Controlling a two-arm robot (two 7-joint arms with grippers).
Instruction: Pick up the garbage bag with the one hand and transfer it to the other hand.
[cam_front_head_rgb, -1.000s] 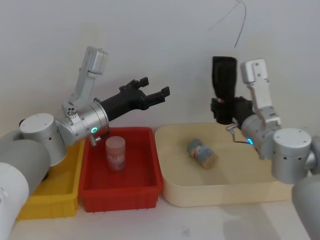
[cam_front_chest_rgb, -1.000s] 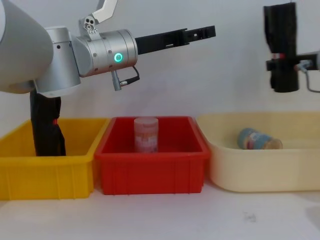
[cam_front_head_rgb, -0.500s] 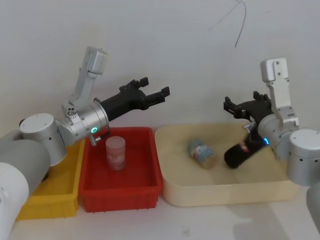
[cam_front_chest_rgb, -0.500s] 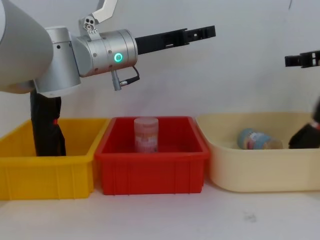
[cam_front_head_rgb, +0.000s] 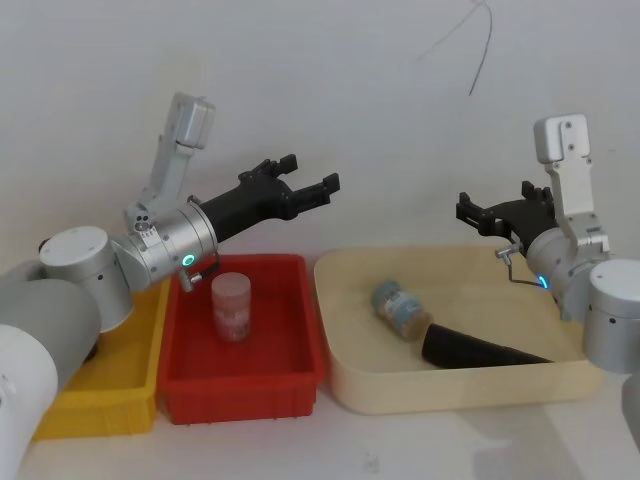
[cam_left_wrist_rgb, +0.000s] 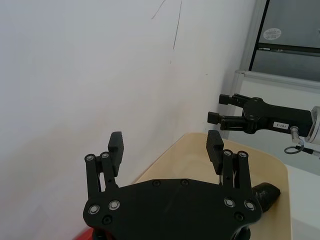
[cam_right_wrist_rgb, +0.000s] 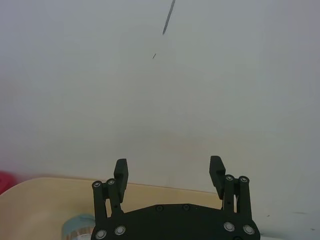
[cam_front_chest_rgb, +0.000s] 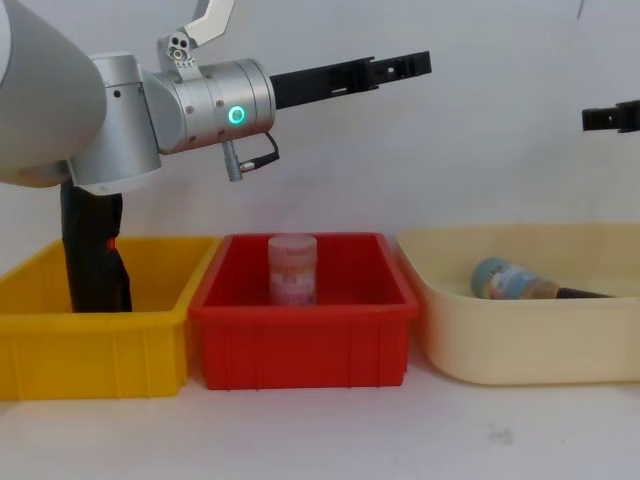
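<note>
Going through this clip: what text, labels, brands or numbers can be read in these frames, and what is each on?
None can be read.
White sticker on the right gripper, left wrist view: print too small.
Round sticker on the grey cabinet, same view: blurred.
Label on the jar in the red bin: blurred.
Label on the blue can in the cream tray: blurred.
</note>
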